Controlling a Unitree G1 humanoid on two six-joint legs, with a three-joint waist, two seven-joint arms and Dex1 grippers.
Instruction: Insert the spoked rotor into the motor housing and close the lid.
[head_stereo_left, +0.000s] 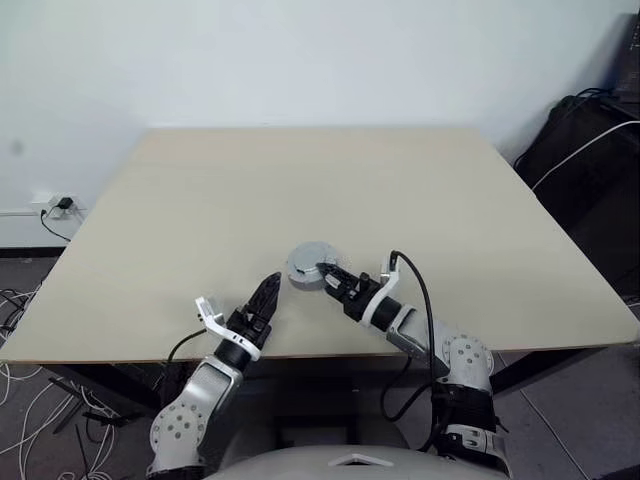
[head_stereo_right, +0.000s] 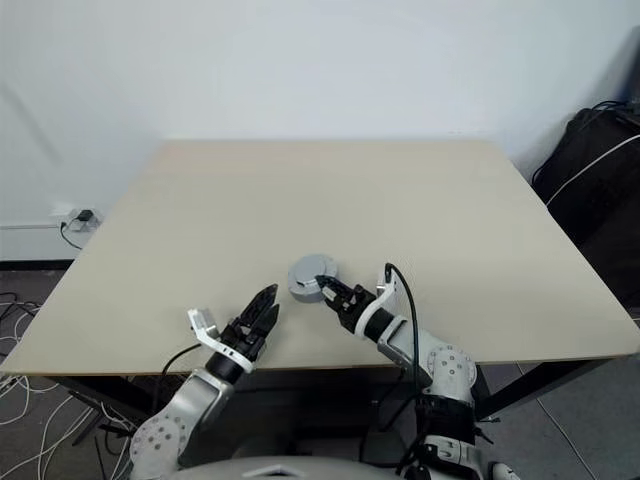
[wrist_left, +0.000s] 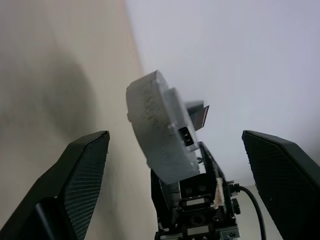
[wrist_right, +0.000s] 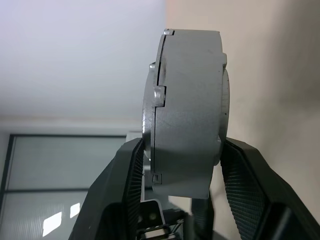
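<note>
**Closed housing clamped in right gripper above near table edge**

Both grippers sit closest to the head camera, at the near edge of the table (head_stereo_left: 330, 180). Right gripper (head_stereo_left: 327, 273) is clamped on the motor housing (head_stereo_left: 311, 264), one finger on each flat face, holding it level some way above the tabletop. Left gripper (head_stereo_left: 268, 293) is beside it, apart from it, fingers spread wide with nothing between them.

Right wrist view: housing (wrist_right: 187, 112) seen edge-on between the two black fingers (wrist_right: 240, 187); a thin seam runs around the body where the lid (wrist_right: 151, 100) meets the shell, with a small tab and notches along it. Left wrist view: the rough, matte grey rim of the housing (wrist_left: 155, 125) and the right gripper's body under it, framed by the left fingers (wrist_left: 80, 180).

Housing is a plain grey puck, lid seated; its inside is hidden.
</note>
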